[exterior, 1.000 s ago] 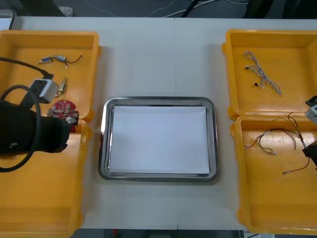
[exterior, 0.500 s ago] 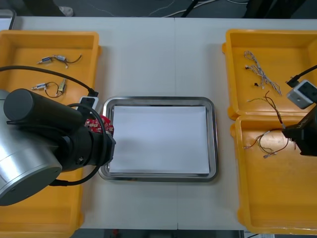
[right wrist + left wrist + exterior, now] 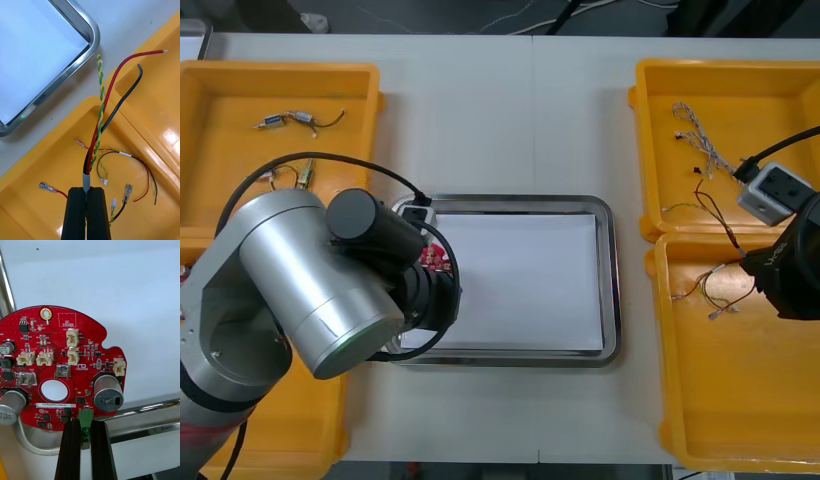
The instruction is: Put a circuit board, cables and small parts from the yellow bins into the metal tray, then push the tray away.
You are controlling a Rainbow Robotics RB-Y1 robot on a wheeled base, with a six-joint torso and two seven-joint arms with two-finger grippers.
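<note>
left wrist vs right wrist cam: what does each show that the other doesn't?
Left wrist: left tool shut on the red circuit board at its edge, held over the metal tray. Right wrist: right tool shut on a red, black and yellow-green cable bundle over a yellow bin holding loose cables. Both: the tray's shiny rim and white inside.

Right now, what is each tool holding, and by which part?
Left tool: red circuit board, pinched by the green connector at its rim. Right tool: cable bundle, pinched at its grey-sleeved middle.
</note>
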